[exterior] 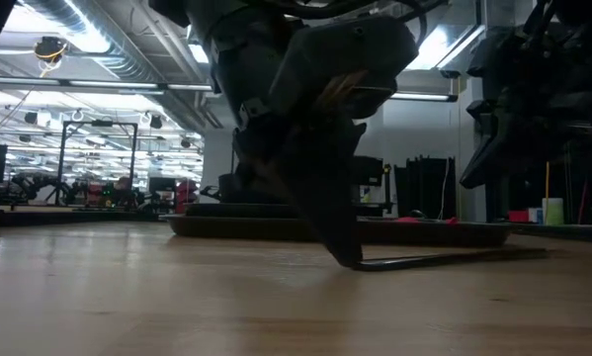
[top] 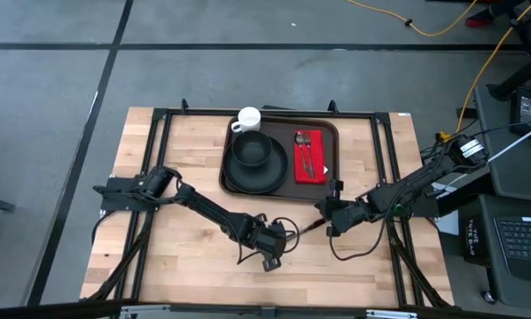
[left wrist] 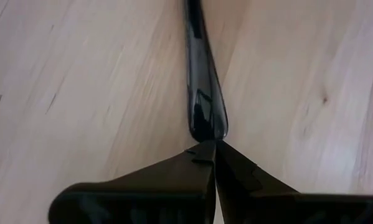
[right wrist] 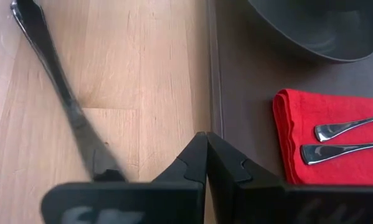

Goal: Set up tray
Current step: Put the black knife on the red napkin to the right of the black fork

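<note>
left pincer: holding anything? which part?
Left pincer is shut on the handle tip of a dark utensil lying on the table; which utensil cannot be told.

Dark brown rimmed tray (top: 331, 142) flat at table's far middle

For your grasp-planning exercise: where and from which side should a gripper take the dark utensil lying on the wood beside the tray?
Grip the utensil at its rounded handle end, coming from above. It lies flat on the table, so only its narrow sides offer purchase, and the left gripper is shut just at that end. The tray lies nearby.
</note>
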You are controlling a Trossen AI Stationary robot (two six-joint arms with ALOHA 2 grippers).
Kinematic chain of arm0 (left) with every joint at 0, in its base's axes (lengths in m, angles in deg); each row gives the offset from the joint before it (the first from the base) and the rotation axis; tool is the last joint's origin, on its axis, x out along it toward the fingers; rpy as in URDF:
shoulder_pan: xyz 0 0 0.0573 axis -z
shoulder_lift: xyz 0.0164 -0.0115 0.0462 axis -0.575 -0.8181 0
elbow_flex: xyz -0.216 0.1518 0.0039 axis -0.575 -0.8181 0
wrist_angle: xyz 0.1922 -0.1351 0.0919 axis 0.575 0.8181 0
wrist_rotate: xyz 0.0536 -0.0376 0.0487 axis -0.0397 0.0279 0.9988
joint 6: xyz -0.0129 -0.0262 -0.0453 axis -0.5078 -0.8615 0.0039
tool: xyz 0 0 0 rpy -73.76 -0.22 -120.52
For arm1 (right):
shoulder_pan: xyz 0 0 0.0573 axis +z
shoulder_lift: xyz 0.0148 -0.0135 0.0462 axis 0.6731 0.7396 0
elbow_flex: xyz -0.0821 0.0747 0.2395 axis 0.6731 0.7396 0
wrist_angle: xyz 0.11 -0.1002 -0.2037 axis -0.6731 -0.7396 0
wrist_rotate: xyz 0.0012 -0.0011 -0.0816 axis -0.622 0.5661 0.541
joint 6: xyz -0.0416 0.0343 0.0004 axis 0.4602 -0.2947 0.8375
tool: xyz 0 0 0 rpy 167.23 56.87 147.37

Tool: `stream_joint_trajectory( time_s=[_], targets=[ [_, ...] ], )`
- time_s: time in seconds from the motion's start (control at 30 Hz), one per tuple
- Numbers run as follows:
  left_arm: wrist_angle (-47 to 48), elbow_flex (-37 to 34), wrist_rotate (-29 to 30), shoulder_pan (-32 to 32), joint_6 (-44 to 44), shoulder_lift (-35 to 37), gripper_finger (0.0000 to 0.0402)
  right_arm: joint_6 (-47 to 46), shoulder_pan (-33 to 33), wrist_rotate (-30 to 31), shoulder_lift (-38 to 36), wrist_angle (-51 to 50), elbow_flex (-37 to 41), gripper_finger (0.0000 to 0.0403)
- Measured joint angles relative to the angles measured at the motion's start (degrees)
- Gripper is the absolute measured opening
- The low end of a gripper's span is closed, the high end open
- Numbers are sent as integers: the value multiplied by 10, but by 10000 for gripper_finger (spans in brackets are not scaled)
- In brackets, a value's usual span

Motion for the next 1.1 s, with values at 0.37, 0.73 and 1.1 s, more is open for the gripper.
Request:
stream_joint_trajectory(
  time_s=[0.37,0.73,1.1],
  targets=[
    [-3,-1,-7,0,7,-1,3,0,0,1,0,0,0,12],
    [-10,22,24,0,48,-2,1,-2,0,1,0,0,0,12],
    [-21,22,8,1,46,-2,3,-13,0,1,0,0,0,12]
  ],
)
